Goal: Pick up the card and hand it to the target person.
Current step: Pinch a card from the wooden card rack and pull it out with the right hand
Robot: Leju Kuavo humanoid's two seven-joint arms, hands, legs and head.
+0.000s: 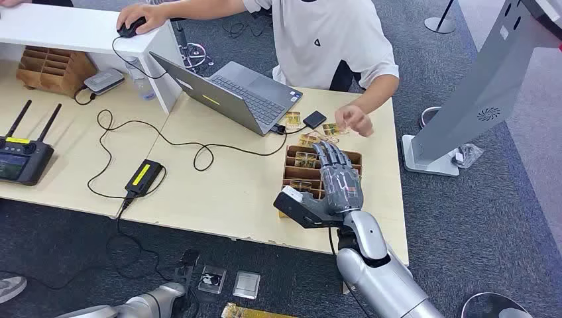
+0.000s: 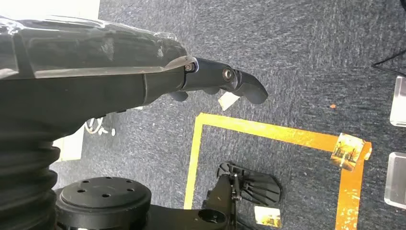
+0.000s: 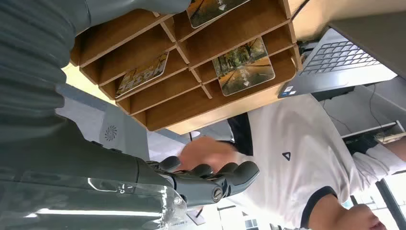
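Observation:
A wooden slotted tray (image 1: 291, 173) stands near the table's right end with picture cards (image 1: 305, 159) lying in its slots. My right hand (image 1: 335, 179) hovers flat over the tray with its fingers spread and nothing in it. In the right wrist view the right hand (image 3: 210, 181) stretches out beside the tray (image 3: 158, 112), where cards (image 3: 243, 66) lie in the compartments. A person in a white T-shirt (image 1: 331, 33) leans over the far edge, one hand (image 1: 354, 120) over loose cards (image 1: 331, 129) just beyond the tray. My left hand (image 2: 220, 82) hangs over the carpet, holding nothing.
An open laptop (image 1: 232, 93), a black charger (image 1: 142, 175) with cables and a controller (image 1: 23, 159) lie to the tray's left. A grey kiosk stand (image 1: 464, 112) rises past the table's right end. Loose cards (image 2: 348, 150) and yellow tape (image 2: 268, 130) mark the floor.

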